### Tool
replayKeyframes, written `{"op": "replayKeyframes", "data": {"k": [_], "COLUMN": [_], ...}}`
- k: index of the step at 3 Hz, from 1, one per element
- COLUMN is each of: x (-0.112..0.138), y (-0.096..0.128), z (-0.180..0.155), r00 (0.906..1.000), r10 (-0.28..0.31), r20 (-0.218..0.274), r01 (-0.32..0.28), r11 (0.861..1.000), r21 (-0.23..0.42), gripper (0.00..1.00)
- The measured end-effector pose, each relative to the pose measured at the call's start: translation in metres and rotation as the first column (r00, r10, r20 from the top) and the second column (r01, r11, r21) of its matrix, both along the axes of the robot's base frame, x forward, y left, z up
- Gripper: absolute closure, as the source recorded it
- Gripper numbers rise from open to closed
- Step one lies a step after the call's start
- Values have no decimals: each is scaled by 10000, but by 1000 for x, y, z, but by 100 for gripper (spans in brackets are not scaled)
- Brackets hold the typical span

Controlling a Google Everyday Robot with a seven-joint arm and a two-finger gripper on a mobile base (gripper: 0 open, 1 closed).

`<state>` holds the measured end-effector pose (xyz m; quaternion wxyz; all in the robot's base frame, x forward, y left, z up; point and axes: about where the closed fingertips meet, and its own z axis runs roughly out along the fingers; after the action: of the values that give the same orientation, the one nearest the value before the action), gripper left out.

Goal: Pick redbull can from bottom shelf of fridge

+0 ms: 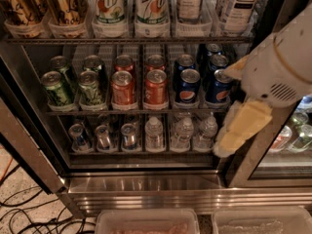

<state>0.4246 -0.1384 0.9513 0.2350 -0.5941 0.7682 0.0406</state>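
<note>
The fridge [146,189] stands open in front of me, with a steel frame and a dark interior. On the bottom shelf [141,152], three slim silver-and-blue redbull cans [103,136] stand in clear lane trays at the left. Small water bottles [183,133] stand to their right. My gripper [235,130], cream-coloured on a white arm [280,67], hangs at the right. It is in front of the fridge's right frame, level with the bottom shelf, to the right of the bottles and well apart from the redbull cans.
The rack above holds green cans [58,87], red cans [124,86] and blue Pepsi cans [187,84]. The top rack holds tall cans and bottles [151,9]. Two clear bins [146,221] sit on the floor in front. Cables [29,213] lie at the lower left. A second cooler door [287,140] is at the right.
</note>
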Motion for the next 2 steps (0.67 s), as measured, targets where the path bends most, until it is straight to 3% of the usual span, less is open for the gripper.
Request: {"op": "replayKeyframes", "data": {"k": [1,2], "x": [-10,-24], "y": [50,96], "z": [-27,-58], "r00": [9997,9986], "r10": [233,377], "r20": [118,360], "r01": [-248,-467], "r11": [9867,9542], "r21": [1604,2956], "gripper": [0,0]}}
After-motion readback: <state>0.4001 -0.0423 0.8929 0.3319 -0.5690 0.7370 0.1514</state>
